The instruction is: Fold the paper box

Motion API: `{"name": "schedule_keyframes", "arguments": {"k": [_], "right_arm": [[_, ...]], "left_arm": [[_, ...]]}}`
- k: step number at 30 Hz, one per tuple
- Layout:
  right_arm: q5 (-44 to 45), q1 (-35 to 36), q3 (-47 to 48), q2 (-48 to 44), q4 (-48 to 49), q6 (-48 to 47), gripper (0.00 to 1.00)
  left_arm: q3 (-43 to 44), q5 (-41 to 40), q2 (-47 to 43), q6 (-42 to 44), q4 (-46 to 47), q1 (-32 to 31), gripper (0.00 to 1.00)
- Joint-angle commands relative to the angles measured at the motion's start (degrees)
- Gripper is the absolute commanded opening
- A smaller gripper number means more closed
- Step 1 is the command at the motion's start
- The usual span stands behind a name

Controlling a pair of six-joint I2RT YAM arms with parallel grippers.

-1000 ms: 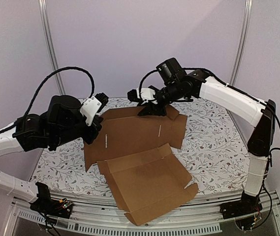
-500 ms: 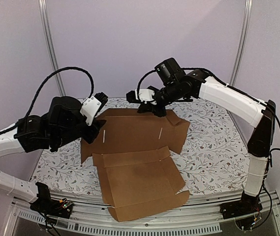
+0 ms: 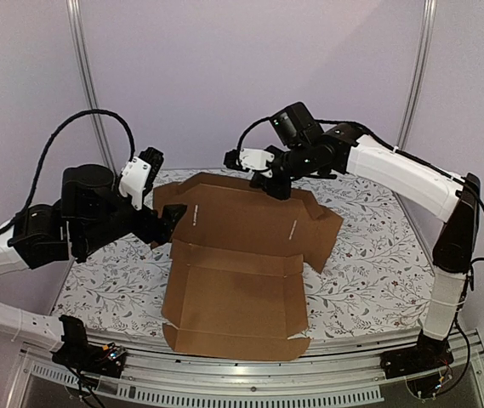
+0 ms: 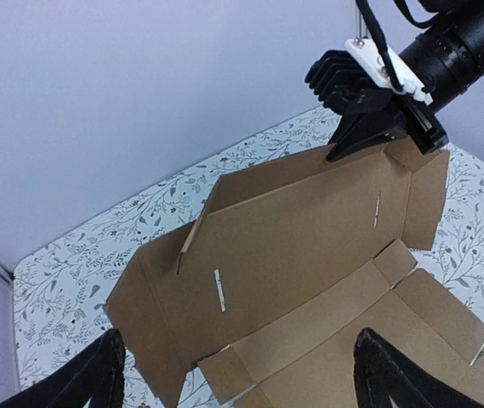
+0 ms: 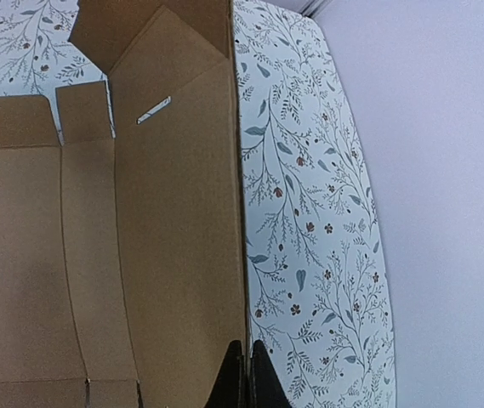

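Brown paper box (image 3: 242, 246) on floral table (image 3: 369, 255)

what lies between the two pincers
Only the paper box: its rear panel spans from the left pincer to the right pincer, as the top view shows.

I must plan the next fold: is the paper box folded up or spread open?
Spread open. The paper box is one unfolded sheet, creases and slits showing; the rear panel and some flaps tilt up.
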Motion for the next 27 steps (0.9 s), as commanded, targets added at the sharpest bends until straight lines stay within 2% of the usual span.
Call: {"name": "schedule_keyframes", "arguments": {"k": [1,3,4,7,10,15,16,27], "right_arm": [[7.04,1.27,-5.41,-4.09,4.87,5.13,0.00],[9.77,2.24,-8.59,-5.10,7.32,5.15,0.00],[10.93,2.75,-10.02,-5.84,8.44,5.14,0.00],[13.35,3.73,-13.87,-7.22,12.01,5.04,0.00],[14.81,4.58,-15.92,-8.59,13.58,5.23,0.00],[16.66,5.51,-17.21,-9.45,14.40,6.46,0.00],[16.83,5.75,-17.57,-9.66,14.75,6.52,0.00],[18.91,7.34,-19.54,-10.78,16.72,7.30,0.00]], "left_arm": [[-1.83,6.92,-0.99,-7.88,3.97,3.63,0.91],[-2.05,10.63,-0.80,-10.66,4.67,6.04,0.88],[-2.15,12.54,-0.64,-12.02,5.28,7.35,0.83],[-1.99,19.53,0.48,-15.64,7.43,11.19,0.63],[-0.91,22.63,2.29,-18.89,7.85,14.61,0.34],[0.07,29.40,6.24,-24.06,9.93,19.94,0.02],[0.45,29.60,7.20,-24.68,9.79,20.33,0.00],[2.34,32.93,14.01,-28.11,9.36,24.73,0.00]]}}
